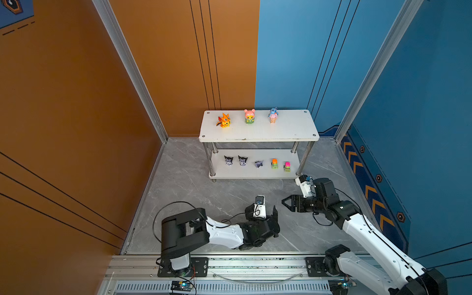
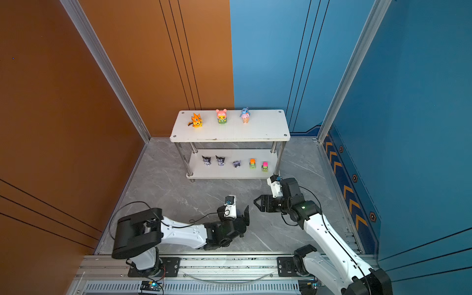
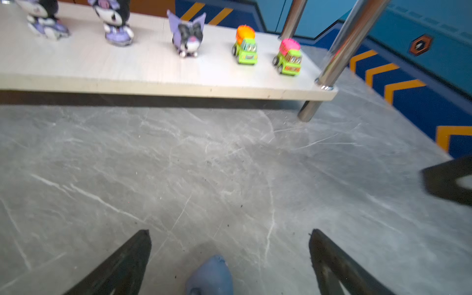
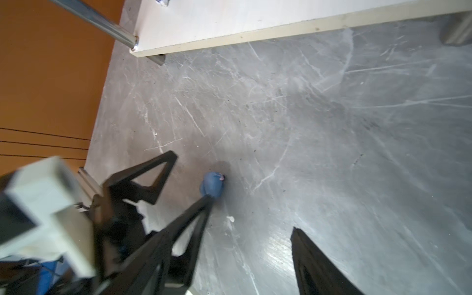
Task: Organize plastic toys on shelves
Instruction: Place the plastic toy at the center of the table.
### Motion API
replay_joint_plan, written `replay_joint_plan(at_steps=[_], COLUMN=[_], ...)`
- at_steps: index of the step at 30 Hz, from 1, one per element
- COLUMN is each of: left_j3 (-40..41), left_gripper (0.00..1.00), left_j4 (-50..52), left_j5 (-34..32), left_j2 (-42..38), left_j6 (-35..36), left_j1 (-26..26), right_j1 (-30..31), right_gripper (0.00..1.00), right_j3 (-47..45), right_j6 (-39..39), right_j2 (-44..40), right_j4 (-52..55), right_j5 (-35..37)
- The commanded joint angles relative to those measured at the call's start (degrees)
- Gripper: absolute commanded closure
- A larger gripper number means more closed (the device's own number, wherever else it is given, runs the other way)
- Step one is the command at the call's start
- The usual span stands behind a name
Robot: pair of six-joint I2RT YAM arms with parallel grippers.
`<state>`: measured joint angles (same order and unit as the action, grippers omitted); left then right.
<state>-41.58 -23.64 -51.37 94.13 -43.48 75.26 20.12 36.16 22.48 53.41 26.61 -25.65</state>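
Left jaws wide, blue toy (image 3: 210, 275) between

The shelves (image 1: 293, 127) are formed of matt white boards, faintly wood-grained, with pale raw edges, and are carried on mirror-polished chrome legs (image 3: 343, 48). The plastic toys (image 3: 245, 49) are finished glossy and smooth. The desk (image 3: 229, 166) is surfaced in grey veined stone-look, lightly sheened.

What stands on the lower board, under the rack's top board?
Five toys in a row: two black horned figures, a grey figure, two green cars. The lower board shows nearly whole; the top board hides only floor behind.
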Motion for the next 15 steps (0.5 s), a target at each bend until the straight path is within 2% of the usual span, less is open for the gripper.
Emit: replay_joint_plan(at_steps=[1, 4, 6, 11, 15], left_j3=[3.8, 5.9, 6.0, 9.8, 15.5], left_gripper=[0.02, 0.02, 0.02, 0.02, 0.02], left_j4=[-0.9, 6.9, 14.0, 25.2, 28.6], left_j5=[-0.8, -2.3, -1.7, -1.9, 1.3], left_j2=[-9.6, -20.4, -26.5, -41.3, -53.1], left_j6=[7.6, 9.3, 10.1, 12.8, 12.4], left_j1=[0.7, -0.9, -3.4, -9.1, -15.1], right_j1=[-0.2, 1.6, 5.5, 21.2, 28.5], right_gripper=[0.24, 0.25, 0.25, 0.25, 0.29], right_j3=[-1.5, -4.2, -5.9, -6.2, -7.1], right_j6=[-0.6, 3.4, 6.3, 7.5, 14.3], right_j2=[-0.7, -0.5, -0.3, 1.7, 7.1], right_j4=[1.5, -3.2, -7.6, -13.4, -21.0], right_j5=[5.3, 5.3, 6.8, 21.7, 27.5])
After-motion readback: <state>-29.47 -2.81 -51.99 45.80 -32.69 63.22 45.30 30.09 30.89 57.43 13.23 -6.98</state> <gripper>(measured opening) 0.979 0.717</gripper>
